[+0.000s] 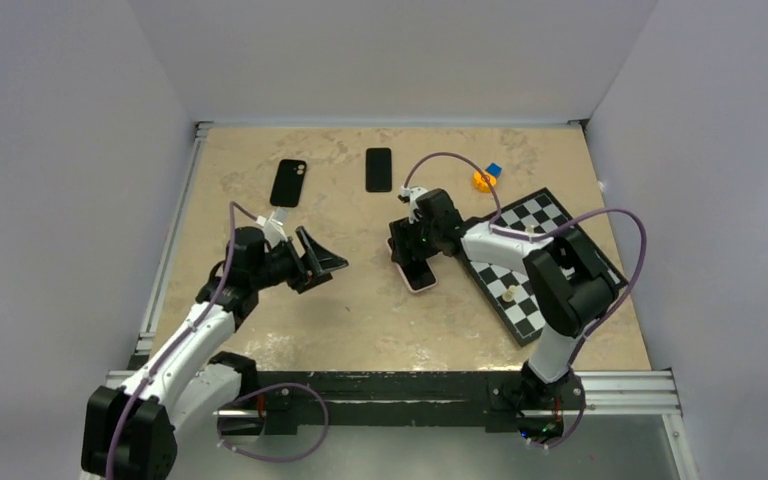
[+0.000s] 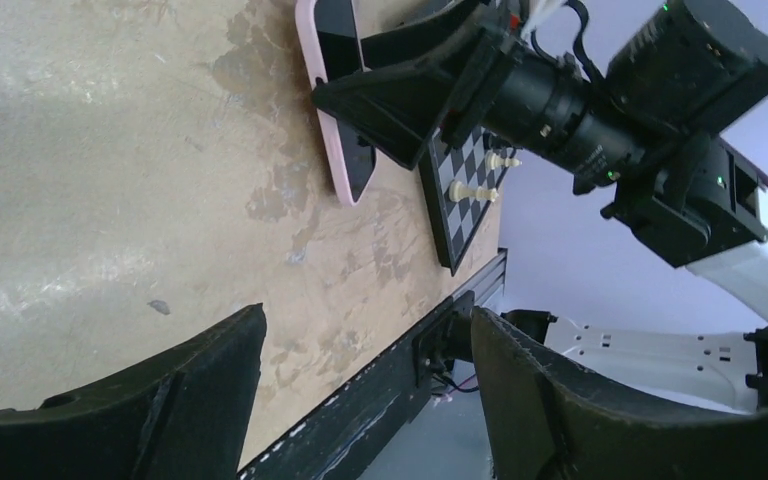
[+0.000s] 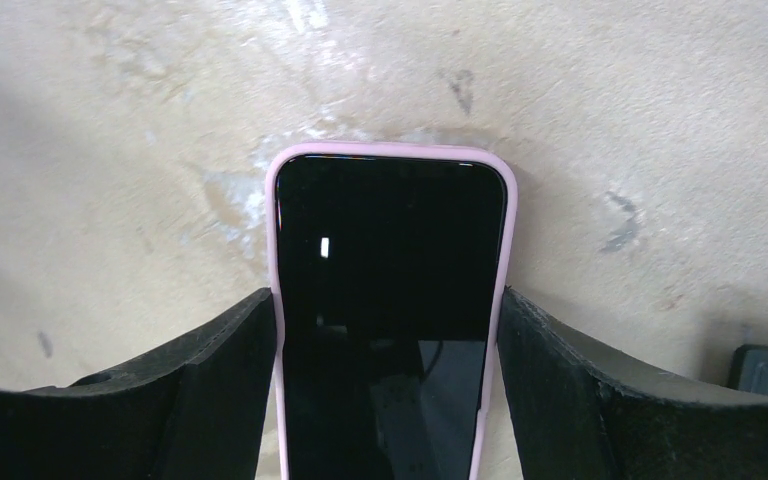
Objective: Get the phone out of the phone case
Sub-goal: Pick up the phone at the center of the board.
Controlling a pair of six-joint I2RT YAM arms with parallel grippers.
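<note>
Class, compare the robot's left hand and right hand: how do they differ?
The left hand is open and empty; the right hand grips the pink-cased phone by its sides. The left hand points sideways over the table; the right hand points down at it. Both have black fingers.

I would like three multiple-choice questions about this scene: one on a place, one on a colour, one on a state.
1. Where does the chessboard lie? A) beside the left arm B) beside the right arm C) at the far wall
2. What colour is the case on the phone at the right gripper? A) black B) blue C) pink
3. How is the left gripper? A) open and empty B) shut on a phone C) shut on a chess piece
Answers: 1 B, it lies under the right arm; 2 C, a pink rim frames the screen; 3 A, its fingers stand apart with nothing between.
</note>
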